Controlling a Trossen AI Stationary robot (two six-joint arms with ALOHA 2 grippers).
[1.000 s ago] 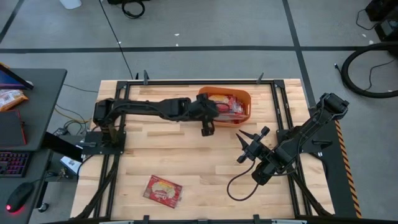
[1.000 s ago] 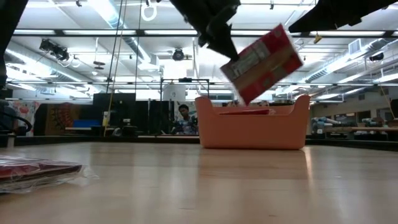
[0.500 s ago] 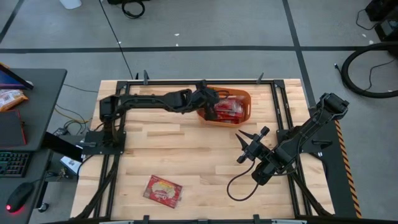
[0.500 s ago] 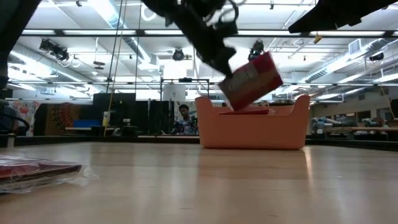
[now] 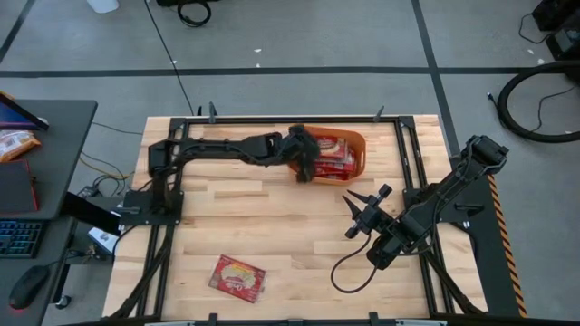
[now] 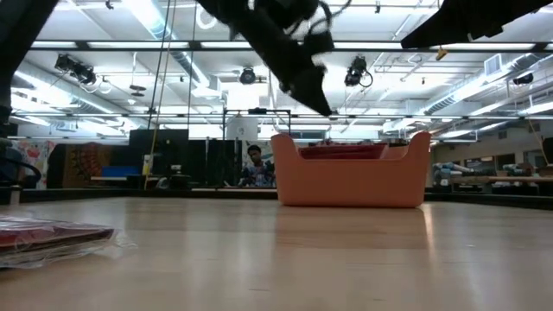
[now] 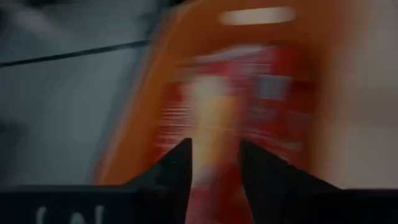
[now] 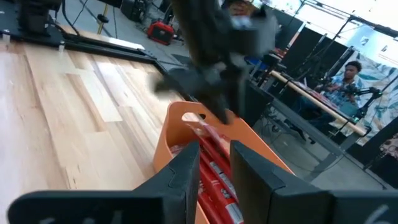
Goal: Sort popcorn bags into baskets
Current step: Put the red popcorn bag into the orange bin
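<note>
The orange basket (image 5: 362, 156) (image 6: 354, 183) stands on the table at the far middle, with several red popcorn bags (image 5: 333, 154) (image 7: 249, 99) lying in it. Their top edges (image 6: 346, 151) just show above the rim. My left gripper (image 5: 304, 172) (image 6: 313, 93) hangs above the basket's left end, open, with nothing between its fingers (image 7: 214, 146). One more popcorn bag (image 5: 238, 276) (image 6: 47, 235) lies flat near the table's near edge. My right gripper (image 5: 355, 215) (image 8: 214, 149) waits open at the table's right, pointing toward the basket (image 8: 177, 124).
Bare wood lies between the basket and the lone bag. A black cable (image 5: 349, 272) loops beside the right arm. A desk to the table's left holds an orange snack bag (image 5: 14, 142). A person (image 6: 255, 160) sits in the room beyond.
My left gripper has carried a tilted popcorn bag from just near of the basket toward the far edge, over the basket's left end, lowering it. It has let go, and the bag has dropped in among the others.
</note>
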